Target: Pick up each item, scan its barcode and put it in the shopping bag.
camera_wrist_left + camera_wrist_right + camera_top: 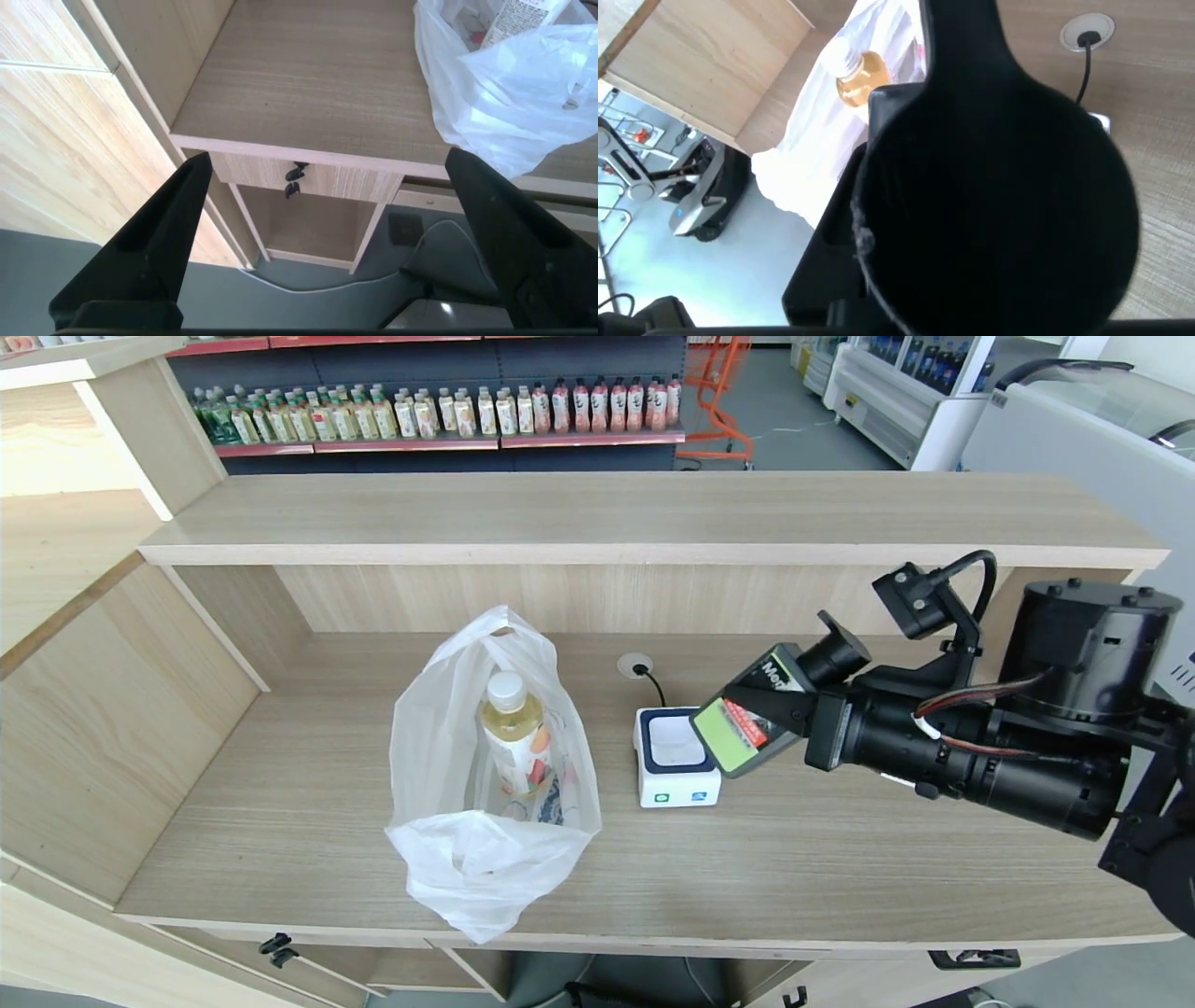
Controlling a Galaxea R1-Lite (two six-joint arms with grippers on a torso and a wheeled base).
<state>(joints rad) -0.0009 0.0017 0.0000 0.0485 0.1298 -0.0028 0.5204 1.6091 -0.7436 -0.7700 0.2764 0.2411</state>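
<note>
While the right gripper [761, 707] is clamped on a dark grey rectangular box [733, 735] with a green and red label, it holds that box tilted in the air, label side turned away from the wrist. Directly under the box's lower corner sits a white square barcode scanner with a dark blue-rimmed window [680, 791]; box and scanner overlap in the head view, though whether they touch cannot be told. Beyond the scanner from the gripper, a black cable runs into a round grey cable grommet [635, 665] set in the light wooden counter [840, 868].

Farther out from the right gripper, past the scanner, stands a translucent white plastic shopping bag [485, 868], its mouth open upward. Inside it a clear plastic bottle of yellow drink with a white cap [512, 719] stands upright. From the right wrist, the bottle [854, 75] and the bag [799, 159] show beside the dark bulk of the gripper and its load.

Well apart from all this, the left gripper [329, 163] hangs higher than the counter's front edge, its black fingers [154, 247] spread wide with nothing between them. Ahead of it is a drawer front with a small black handle [297, 178], and the bag's lower folds [523, 103] lie off to one side on the counter.
</note>
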